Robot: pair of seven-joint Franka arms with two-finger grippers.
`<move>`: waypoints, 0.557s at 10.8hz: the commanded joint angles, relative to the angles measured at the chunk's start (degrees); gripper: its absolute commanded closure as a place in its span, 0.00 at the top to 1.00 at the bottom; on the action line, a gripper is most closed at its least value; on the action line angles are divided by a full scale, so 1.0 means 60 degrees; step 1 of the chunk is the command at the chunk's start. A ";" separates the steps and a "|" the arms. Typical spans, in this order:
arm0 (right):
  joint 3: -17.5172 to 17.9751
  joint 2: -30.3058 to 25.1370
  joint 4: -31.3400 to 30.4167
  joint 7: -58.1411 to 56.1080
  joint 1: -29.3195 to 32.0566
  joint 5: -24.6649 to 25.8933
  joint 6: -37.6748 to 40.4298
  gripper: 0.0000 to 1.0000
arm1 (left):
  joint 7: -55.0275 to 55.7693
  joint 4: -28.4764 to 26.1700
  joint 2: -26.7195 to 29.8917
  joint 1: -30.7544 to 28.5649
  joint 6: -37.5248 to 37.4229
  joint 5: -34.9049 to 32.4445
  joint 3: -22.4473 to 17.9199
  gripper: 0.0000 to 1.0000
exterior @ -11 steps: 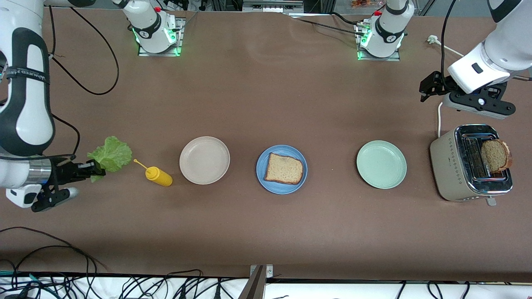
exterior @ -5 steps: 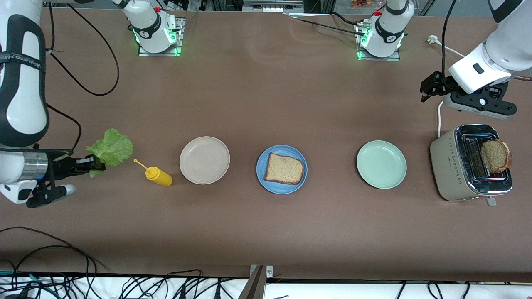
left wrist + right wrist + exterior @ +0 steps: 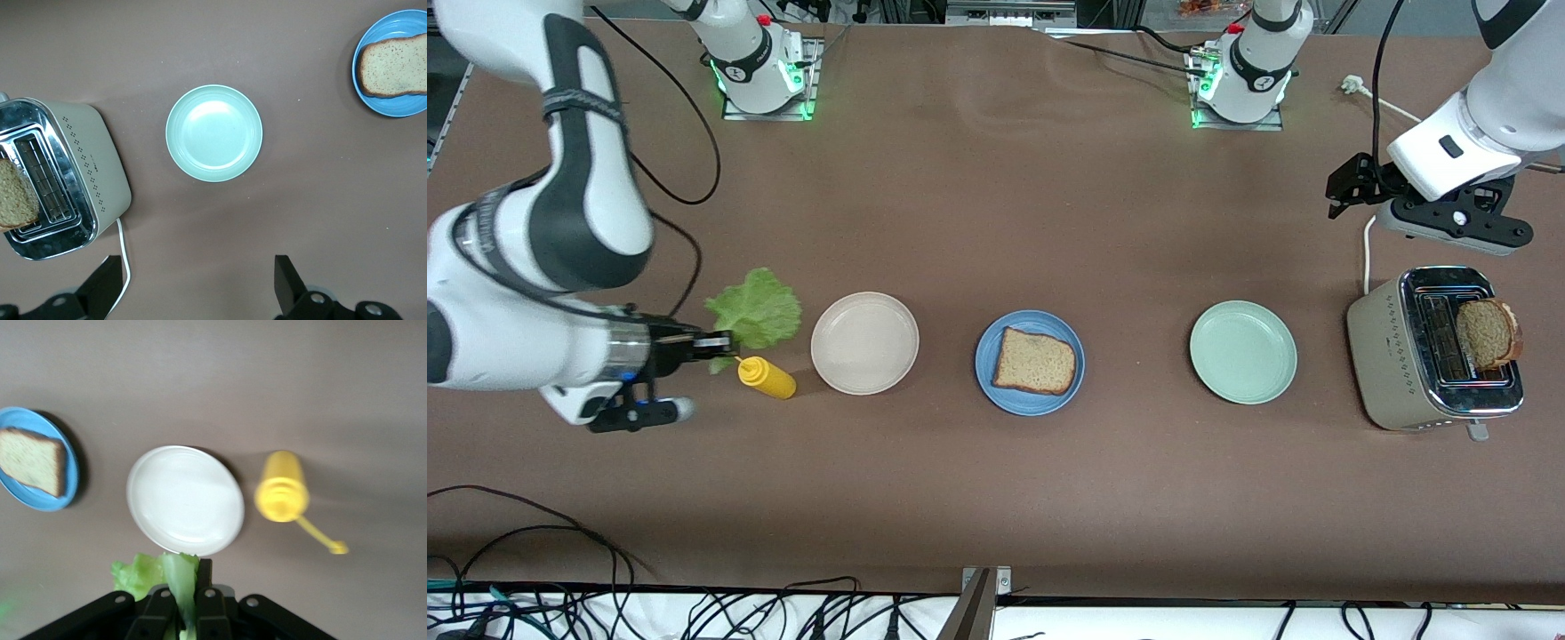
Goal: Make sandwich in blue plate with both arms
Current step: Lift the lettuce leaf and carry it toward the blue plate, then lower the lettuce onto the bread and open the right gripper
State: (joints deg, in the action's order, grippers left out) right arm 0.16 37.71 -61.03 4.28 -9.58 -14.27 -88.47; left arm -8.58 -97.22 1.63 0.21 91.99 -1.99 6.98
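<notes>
**Lettuce in my grip, one slice on the blue plate**

The blue plate at mid-table holds one bread slice. My right gripper is pinched on the lettuce leaf, up in the air over the yellow squeeze bottle, just beside the bare beige plate. The mint-green plate holds nothing. The second slice stands in the toaster. My left gripper waits with fingers spread, above the toaster.
</notes>
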 commanded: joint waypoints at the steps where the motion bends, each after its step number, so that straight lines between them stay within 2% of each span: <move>1: -0.0055 0.0072 0.0211 0.2225 -0.1168 -0.0141 -0.0750 0.00 | -0.0064 0.0222 -0.0097 -0.0049 -0.0098 0.0097 0.0023 1.00; 4: -0.0041 0.0131 0.0211 0.3806 -0.2091 -0.0214 -0.1628 0.00 | -0.0064 0.0222 -0.0097 -0.0049 -0.0098 0.0097 0.0023 1.00; 6: 0.0222 0.0436 0.0211 0.4833 -0.2677 -0.0214 -0.2710 0.00 | -0.0064 0.0208 -0.0097 -0.0049 -0.0098 0.0097 0.0023 1.00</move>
State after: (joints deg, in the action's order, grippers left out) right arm 0.51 38.16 -60.90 26.95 -22.22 -14.62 -99.24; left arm -8.58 -97.21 1.62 0.17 91.99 -1.98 7.00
